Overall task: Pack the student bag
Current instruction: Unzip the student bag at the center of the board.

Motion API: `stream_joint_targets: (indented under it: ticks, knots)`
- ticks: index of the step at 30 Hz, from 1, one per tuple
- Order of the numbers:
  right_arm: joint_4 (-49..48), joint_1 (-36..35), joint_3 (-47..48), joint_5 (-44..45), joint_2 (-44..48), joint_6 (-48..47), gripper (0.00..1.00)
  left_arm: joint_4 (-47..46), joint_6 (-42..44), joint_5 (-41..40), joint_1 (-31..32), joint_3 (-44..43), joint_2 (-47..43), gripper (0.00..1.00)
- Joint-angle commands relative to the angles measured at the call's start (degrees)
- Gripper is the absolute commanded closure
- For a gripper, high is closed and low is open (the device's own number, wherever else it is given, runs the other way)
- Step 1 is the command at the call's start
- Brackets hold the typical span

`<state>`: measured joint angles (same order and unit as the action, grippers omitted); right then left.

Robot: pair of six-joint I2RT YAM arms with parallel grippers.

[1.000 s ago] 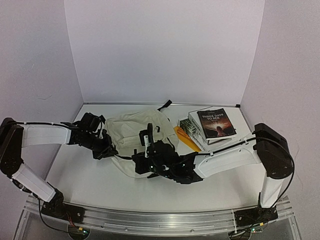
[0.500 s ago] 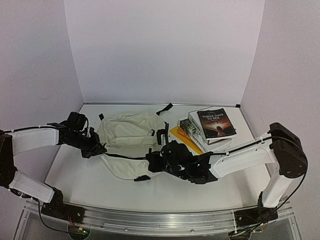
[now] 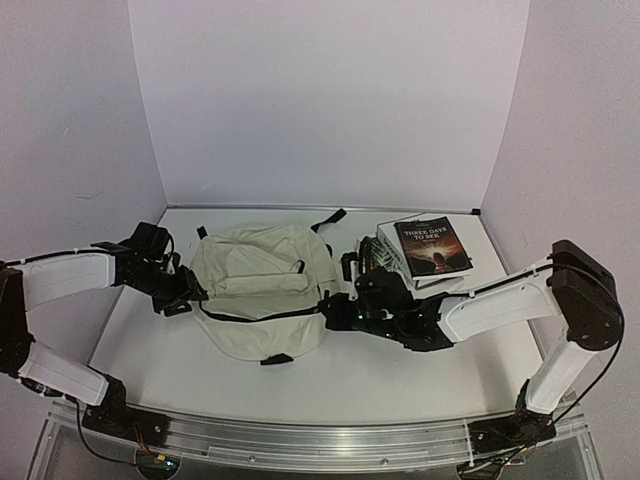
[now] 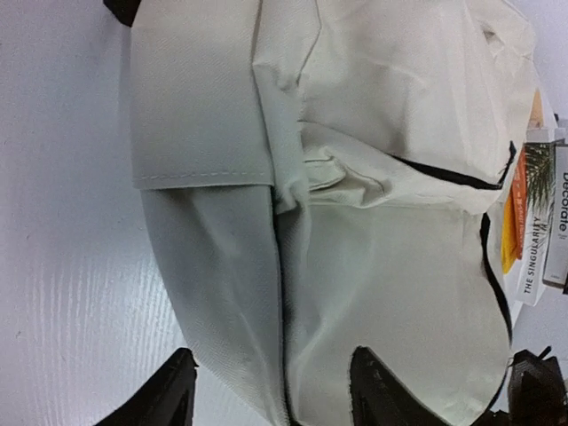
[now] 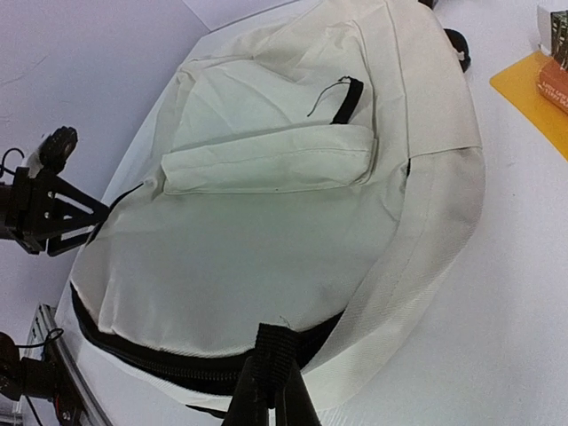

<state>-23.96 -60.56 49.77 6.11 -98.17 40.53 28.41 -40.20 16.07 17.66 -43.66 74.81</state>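
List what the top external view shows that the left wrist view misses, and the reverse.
Only top external: both arms behind the grippers and the Three Days to See cover. Only left wrist: the left gripper with fingers spread astride the bag's edge, plus spines reading The Singularity and Decorate. Both: the cream bag and the book stack beside it.
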Motion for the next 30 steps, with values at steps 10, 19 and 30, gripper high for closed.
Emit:
stream_joint_targets:
  ticks: [10, 19, 30]
  knots:
    - [-6.66, 1.07, -2.38, -3.47, 3.42, 0.55, 1.00, -3.74, 18.15, 0.44, 24.48, -17.10, 6.04, 0.18]
    - [-8.72, 1.41, -3.89, -4.13, 3.42, 2.18, 1.00, -4.57, 21.99, -2.17, 34.71, -21.16, 16.21, 0.12]
    - [-9.73, 1.41, -5.12, -3.96, 3.97, 2.48, 1.00, -5.88, 21.10, -10.05, 37.10, -24.72, 21.66, 0.34]
